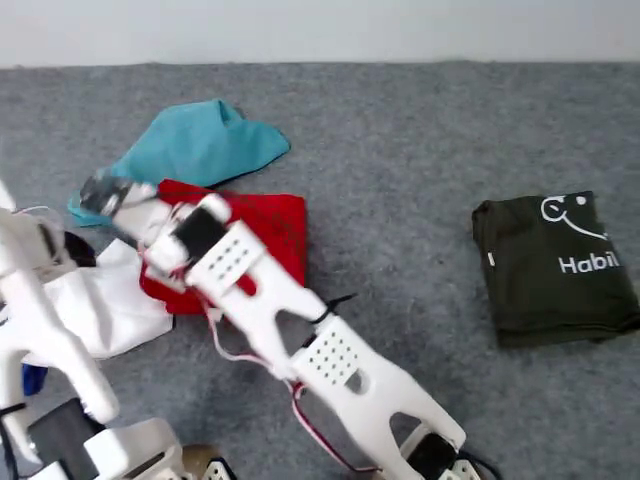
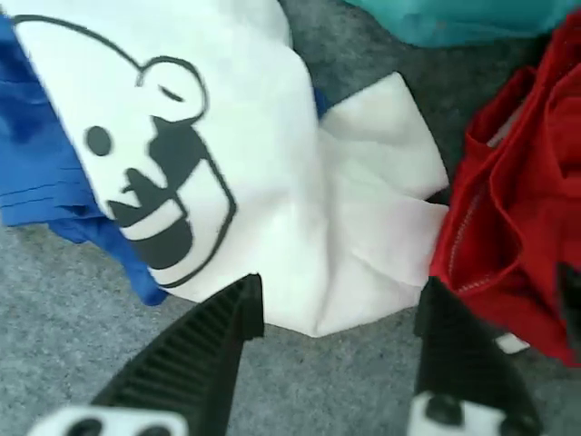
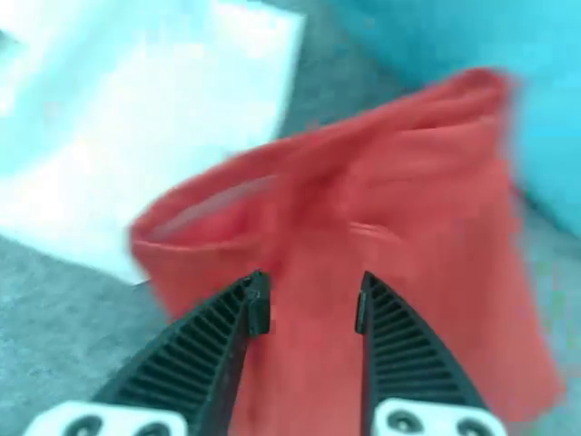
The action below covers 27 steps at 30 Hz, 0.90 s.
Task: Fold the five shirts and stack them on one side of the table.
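L arm (image 1: pixel 45 325) w/ jaws spread wide; R arm (image 1: pixel 340 365) (stretched fwd) jaws parted less.

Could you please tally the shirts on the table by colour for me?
Teal shirt: 1
Red shirt: 1
White shirt: 1
Blue shirt: 1
Dark green shirt, folded: 1
Total: 5 shirts
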{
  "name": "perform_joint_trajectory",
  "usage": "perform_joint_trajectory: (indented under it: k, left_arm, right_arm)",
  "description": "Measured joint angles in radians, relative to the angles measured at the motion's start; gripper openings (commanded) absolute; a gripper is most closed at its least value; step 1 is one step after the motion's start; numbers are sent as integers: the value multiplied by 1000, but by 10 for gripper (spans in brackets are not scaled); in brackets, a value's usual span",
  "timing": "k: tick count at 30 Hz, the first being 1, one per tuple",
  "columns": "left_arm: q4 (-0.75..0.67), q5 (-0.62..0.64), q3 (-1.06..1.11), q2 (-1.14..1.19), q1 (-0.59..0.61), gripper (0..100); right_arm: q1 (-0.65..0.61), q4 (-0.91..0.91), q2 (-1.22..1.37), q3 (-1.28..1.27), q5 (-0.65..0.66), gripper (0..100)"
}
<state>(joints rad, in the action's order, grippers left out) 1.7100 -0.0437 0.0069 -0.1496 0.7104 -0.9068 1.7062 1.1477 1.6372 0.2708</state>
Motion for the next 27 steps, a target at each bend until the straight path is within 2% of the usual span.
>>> perform_joint_trajectory:
  k: [5, 9, 16, 27]
  left_arm:
    - [6, 0, -72, 0, 123, 272]
    - [9, 0, -112, 0, 184, 272]
    - [25, 0, -117, 0, 189, 272]
    - [25, 0, -117, 0, 189, 272]
  right_arm:
    - [100, 0, -8, 0, 0, 158]
    - [124, 0, 66, 0, 0, 158]
    - [123, 0, 206, 0, 0, 158]
    - [92, -2, 218, 6, 0, 158]
